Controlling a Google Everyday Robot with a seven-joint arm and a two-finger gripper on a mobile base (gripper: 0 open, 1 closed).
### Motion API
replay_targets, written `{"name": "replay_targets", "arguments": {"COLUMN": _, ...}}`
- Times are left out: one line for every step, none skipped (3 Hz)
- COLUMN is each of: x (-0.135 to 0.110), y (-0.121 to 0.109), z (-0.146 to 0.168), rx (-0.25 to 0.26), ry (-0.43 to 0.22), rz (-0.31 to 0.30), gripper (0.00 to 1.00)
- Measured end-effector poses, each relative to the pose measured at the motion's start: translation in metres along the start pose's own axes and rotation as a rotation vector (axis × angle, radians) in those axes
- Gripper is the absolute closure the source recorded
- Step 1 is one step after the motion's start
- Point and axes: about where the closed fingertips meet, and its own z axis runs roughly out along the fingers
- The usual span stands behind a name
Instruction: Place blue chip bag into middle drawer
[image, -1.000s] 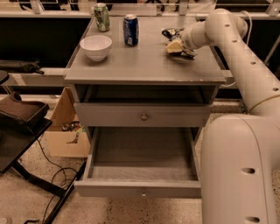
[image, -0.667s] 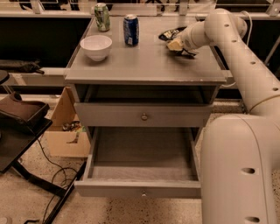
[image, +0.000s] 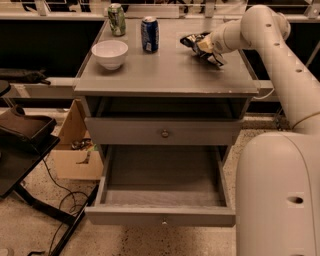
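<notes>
At the back right corner of the grey bench (image: 165, 75), the white gripper (image: 209, 46) clamps its fingers on the crumpled dark-blue foil chip bag (image: 192, 41); a thin pinch on slick foil may drop it short of the open grey middle drawer (image: 160, 172).

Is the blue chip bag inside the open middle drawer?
No, the blue chip bag is at the gripper over the tabletop, far right, not in the middle drawer.

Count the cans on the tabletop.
2. Green can at the back left; blue can just right of it. None seems hidden. The gripper is at the chip bag, back right.
</notes>
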Motion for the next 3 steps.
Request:
{"name": "replay_targets", "arguments": {"x": -0.02, "y": -0.016, "z": -0.054, "rx": 0.037, "ry": -0.072, "rz": -0.026, "gripper": 1.0}}
{"name": "replay_targets", "arguments": {"x": -0.052, "y": -0.02, "z": -0.159, "rx": 0.103, "ry": -0.169, "rz": -0.077, "gripper": 1.0}}
{"name": "replay_targets", "arguments": {"x": -0.087, "y": 0.013, "z": -0.244, "rx": 0.13, "ry": -0.262, "rz": -0.14, "gripper": 1.0}}
